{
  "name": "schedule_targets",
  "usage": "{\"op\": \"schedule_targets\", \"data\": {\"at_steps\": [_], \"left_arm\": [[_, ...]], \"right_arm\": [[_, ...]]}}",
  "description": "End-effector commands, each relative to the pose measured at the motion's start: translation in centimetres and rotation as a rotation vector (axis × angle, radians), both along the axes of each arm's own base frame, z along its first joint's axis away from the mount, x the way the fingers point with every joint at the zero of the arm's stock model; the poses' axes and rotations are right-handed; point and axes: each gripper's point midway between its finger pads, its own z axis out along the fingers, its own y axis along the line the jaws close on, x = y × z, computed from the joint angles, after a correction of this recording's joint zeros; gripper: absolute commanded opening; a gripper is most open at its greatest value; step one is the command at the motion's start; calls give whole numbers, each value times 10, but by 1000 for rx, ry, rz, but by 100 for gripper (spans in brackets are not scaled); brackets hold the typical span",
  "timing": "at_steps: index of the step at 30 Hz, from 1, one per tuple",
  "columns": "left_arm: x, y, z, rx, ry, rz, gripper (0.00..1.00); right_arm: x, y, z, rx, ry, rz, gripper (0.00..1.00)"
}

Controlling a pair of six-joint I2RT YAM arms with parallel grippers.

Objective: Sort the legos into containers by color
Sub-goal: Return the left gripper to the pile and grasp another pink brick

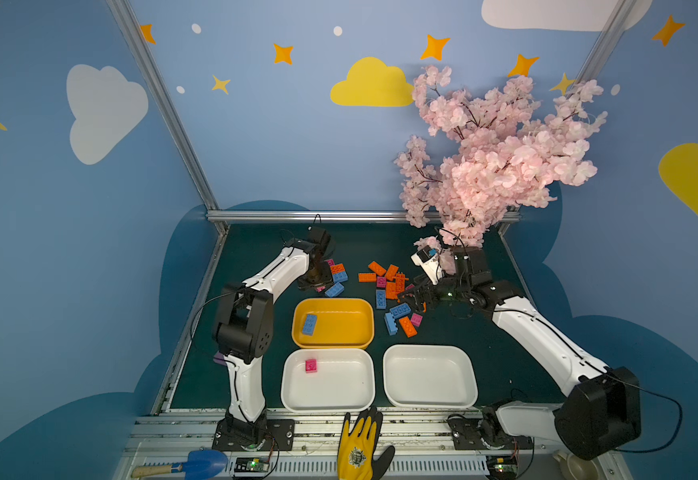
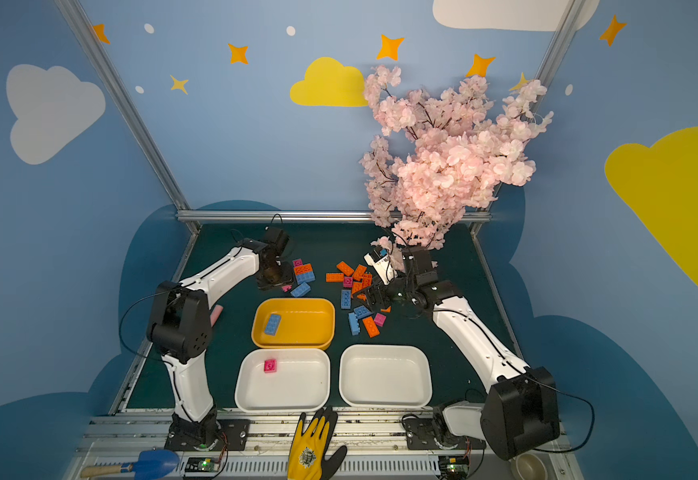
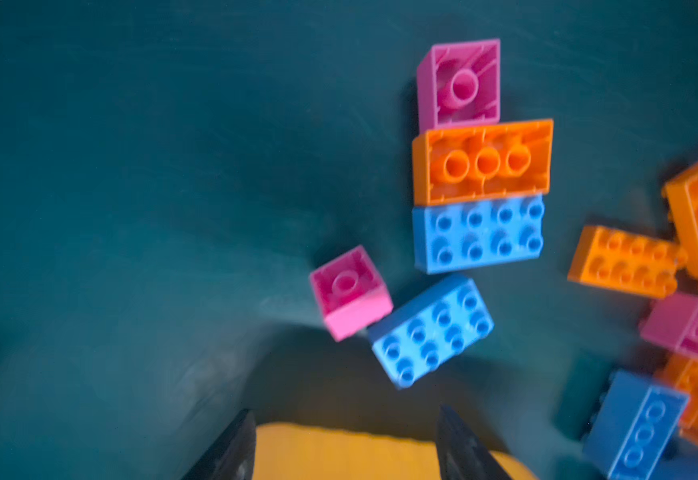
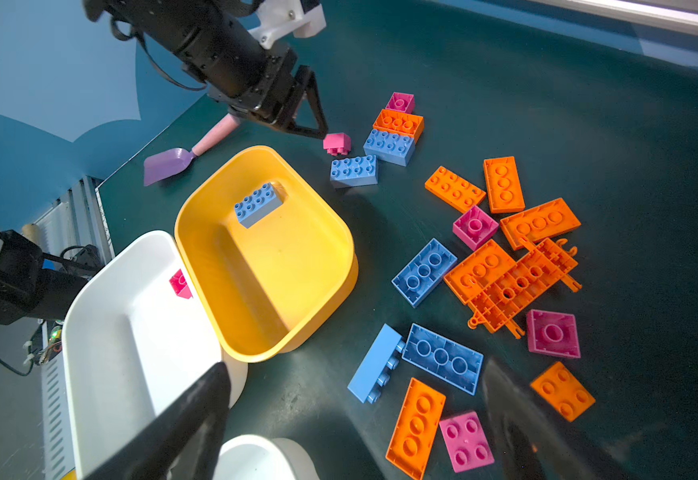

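Observation:
Loose legos lie on the dark green mat in two groups. A small group [image 1: 337, 274] of pink, orange and blue bricks sits by my left gripper [image 1: 318, 286]. A bigger pile [image 1: 389, 286] sits under my right gripper [image 1: 411, 297]. The left gripper [image 3: 346, 409] is open and holds nothing; a tipped pink brick [image 3: 349, 291] and a blue brick [image 3: 432, 330] lie just beyond its tips. The right gripper [image 4: 355, 365] is wide open above blue, orange and pink bricks. The yellow container [image 1: 332, 345] holds one blue brick [image 1: 309, 324]. A white container [image 1: 326, 401] holds one pink brick [image 1: 310, 365]. The other white container [image 1: 429, 401] stands beside it.
A pink blossom tree [image 1: 493, 158] overhangs the back right corner above the right arm. A purple scoop with a pink handle [image 4: 172, 162] lies at the mat's left edge. A yellow glove [image 1: 360, 444] and a blue trowel [image 1: 197, 463] rest on the front rail.

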Motion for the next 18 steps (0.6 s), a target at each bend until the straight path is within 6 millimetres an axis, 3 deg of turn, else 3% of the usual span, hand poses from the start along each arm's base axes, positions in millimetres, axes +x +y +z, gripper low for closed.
{"op": "schedule_targets", "data": {"at_steps": [1,10,18], "left_arm": [[11,5,-8,26,15,127,68],[27,6,-39,62,91,273,66],[34,6,-51,74,108,310,57]], "right_arm": [[8,-1,8,14,-22,-22,94],[10,-6,5,8,-18,-39,94],[11,-11,4,5,-15,-51,94]]}}
